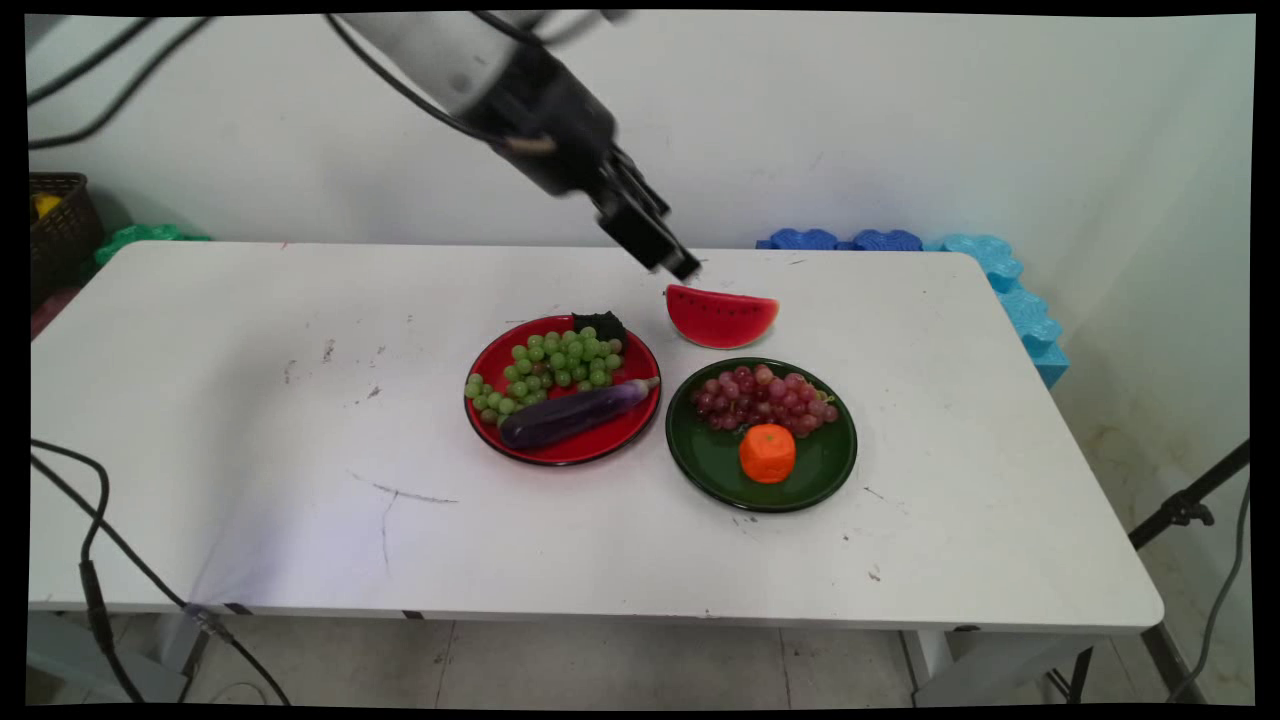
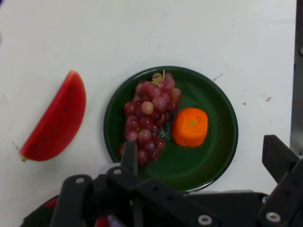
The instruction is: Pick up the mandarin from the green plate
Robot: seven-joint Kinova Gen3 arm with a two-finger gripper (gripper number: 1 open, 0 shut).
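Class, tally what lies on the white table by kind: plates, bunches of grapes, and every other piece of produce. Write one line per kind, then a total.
Plates: 2, red plate and green plate
Grape bunches: 2, green grapes and red grapes
Eggplant: 1
Orange: 1
Watermelon slice: 1
Total: 7

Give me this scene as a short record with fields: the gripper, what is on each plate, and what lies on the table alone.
gripper: gripper in the air above the table's far side, nearest the watermelon slice, holding nothing
red plate: green grapes, eggplant, a dark thing at its far rim
green plate: red grapes, orange
table: watermelon slice lies off the plates, beyond the green plate
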